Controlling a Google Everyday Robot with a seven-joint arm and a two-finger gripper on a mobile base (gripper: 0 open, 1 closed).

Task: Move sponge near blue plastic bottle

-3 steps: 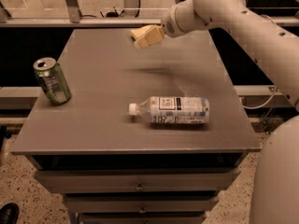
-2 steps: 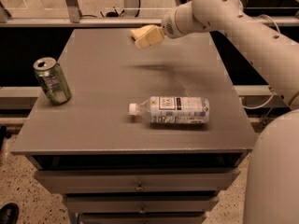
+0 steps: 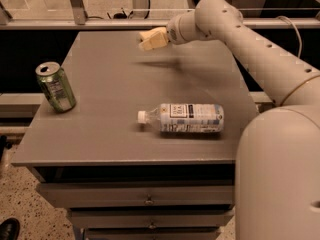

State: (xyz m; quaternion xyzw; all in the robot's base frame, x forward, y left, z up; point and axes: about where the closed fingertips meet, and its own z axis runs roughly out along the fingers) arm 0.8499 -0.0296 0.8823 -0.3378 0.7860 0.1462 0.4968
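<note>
The tool (image 3: 152, 38) hovered above the desk's (image 3: 100, 89) far edge; its grip state could not be told. No sponge lay separately on the desk; whether it was carried could not be told either. The blue plastic bottle (image 3: 187, 118) lay sideways, centre-front. Recommended: grip the sponge first, then release it just beside the bottle without rolling it.

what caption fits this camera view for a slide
End effector above the table's far side; blue plastic bottle lying on its side near the front, green can at left.

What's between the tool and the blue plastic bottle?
Camera view: only bare tabletop and a shadow. The tool hovers over the far side; the blue plastic bottle lies on its side nearer.
</note>
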